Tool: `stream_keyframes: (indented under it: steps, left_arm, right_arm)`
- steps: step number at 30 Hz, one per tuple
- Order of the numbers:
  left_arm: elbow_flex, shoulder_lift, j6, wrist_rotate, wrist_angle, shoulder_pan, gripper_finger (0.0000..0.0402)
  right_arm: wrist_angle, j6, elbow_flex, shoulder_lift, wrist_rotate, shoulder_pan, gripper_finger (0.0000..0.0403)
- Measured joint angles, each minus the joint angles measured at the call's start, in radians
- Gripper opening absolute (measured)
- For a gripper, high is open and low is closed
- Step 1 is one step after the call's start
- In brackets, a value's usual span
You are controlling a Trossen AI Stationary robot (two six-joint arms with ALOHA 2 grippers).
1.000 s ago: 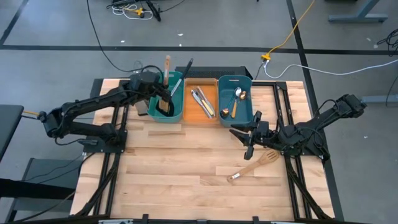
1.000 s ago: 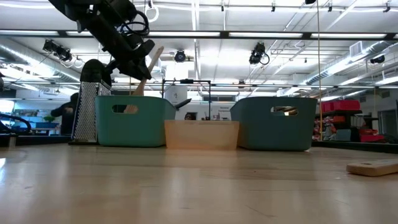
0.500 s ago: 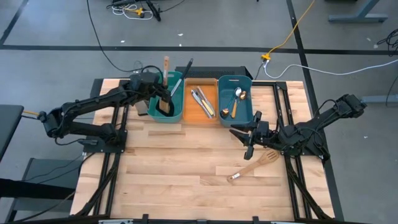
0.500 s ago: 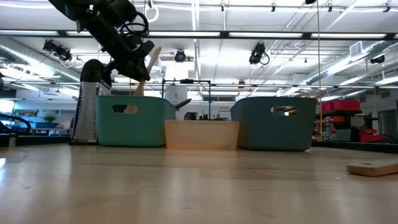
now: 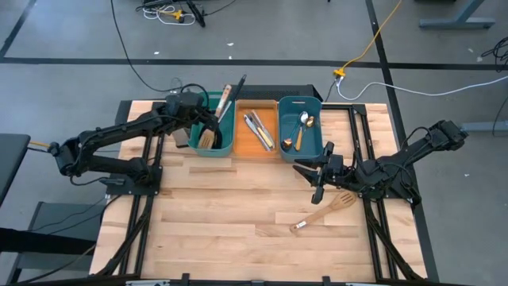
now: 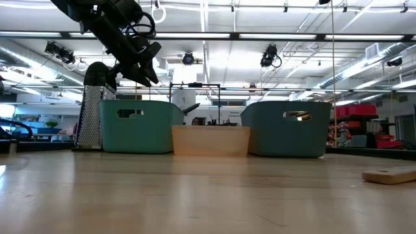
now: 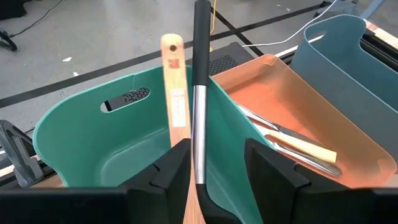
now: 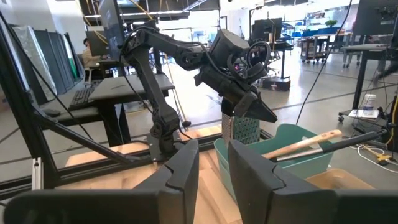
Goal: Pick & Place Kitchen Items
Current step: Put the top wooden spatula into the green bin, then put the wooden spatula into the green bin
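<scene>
My left gripper (image 7: 221, 165) hangs open over the left teal bin (image 5: 228, 148), seen in the low view as my left gripper (image 6: 146, 65) above the bin's rim. A wooden spatula (image 7: 176, 93) and a black-handled utensil (image 7: 200, 93) stand in that bin, leaning side by side on its rim toward the orange bin; both show between my fingers. Whether a finger touches the spatula I cannot tell. My right gripper (image 5: 312, 181) waits nearly closed near the table's right side, a little above a wooden slotted spatula (image 5: 325, 210) that lies flat on the table.
The orange bin (image 5: 268, 119) holds knives, and the right teal bin (image 5: 316, 151) holds spoons. A metal grater (image 6: 91, 107) stands at the left bin's outer side. Bare wood stretches along the near half of the table (image 5: 222, 214).
The wooden spatula, upright at my left gripper above the left teal bin a second ago, has dropped into the bin. Its handle has tipped toward the orange bin and rests beside the black handle. Neither arm has visibly shifted.
</scene>
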Motion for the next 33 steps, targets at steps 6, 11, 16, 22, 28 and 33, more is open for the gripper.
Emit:
stream_keyframes:
  steps: [6,11,16,22,28,33]
  left_arm:
    - [0.000,0.000,0.000,0.000,0.000,-0.009,0.0157]
    - [0.000,0.000,0.038,0.012,0.001,-0.026,0.0158]
    - [0.000,0.000,0.042,0.046,0.002,-0.045,0.0158]
    - [0.000,0.000,0.044,0.045,0.003,-0.066,0.0158]
    - [0.000,0.000,0.069,0.045,0.010,-0.071,0.0158]
    - [0.000,0.000,0.069,0.045,0.010,-0.071,0.0158]
  right_arm:
    - [-0.003,0.000,0.000,0.000,0.000,0.000,0.0096]
    - [-0.067,0.004,0.000,0.000,-0.048,0.000,0.0096]
    - [-0.144,0.003,0.000,0.001,-0.269,0.000,0.0096]
    - [-0.167,0.055,0.001,0.033,-0.449,0.018,0.0096]
    - [-0.179,0.126,0.008,0.136,-0.509,0.050,0.0096]
    - [-0.305,0.197,0.068,0.207,-0.554,0.067,0.0096]
